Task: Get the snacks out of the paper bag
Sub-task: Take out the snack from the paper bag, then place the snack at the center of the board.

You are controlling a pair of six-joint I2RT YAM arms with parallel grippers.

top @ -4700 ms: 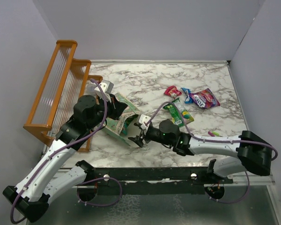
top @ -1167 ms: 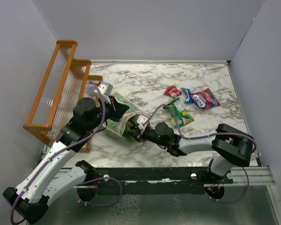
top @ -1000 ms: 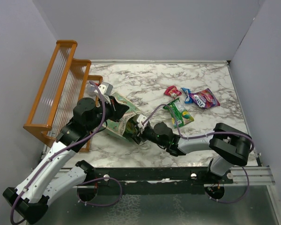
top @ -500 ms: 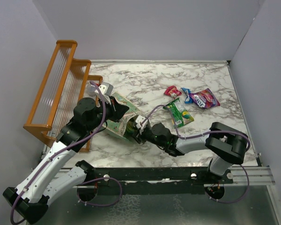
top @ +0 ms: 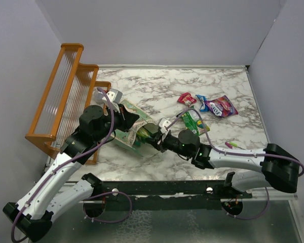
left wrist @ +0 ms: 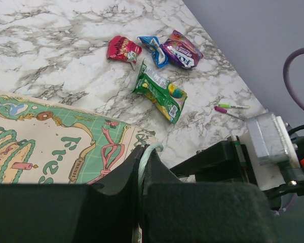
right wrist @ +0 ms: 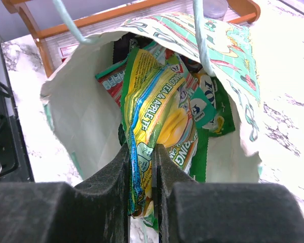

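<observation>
The paper bag (top: 127, 127) lies on its side, mouth toward the right arm. My left gripper (left wrist: 142, 153) is shut on its pale loop handle (left wrist: 151, 150) and holds the mouth up. My right gripper (right wrist: 142, 152) sits at the bag's mouth (right wrist: 86, 116), shut on a yellow-green snack packet (right wrist: 154, 106) that is partly out of the bag. More snacks stay inside, among them a green one (right wrist: 215, 119) and a red one (right wrist: 110, 81). Out on the table lie red (top: 186, 98), blue (top: 200, 103), purple (top: 221, 106) and green (top: 195, 121) snacks.
An orange wooden rack (top: 61, 91) stands along the left edge, just behind the bag. Thin pink and green pens (top: 232, 145) lie just behind the right arm. Grey walls enclose the marble table (top: 157, 86) at the back and both sides.
My right gripper has closed on the yellow-green packet inside the bag and drawn back slightly to the right, its arm stretching out. The left gripper has kept its hold on the handle.
</observation>
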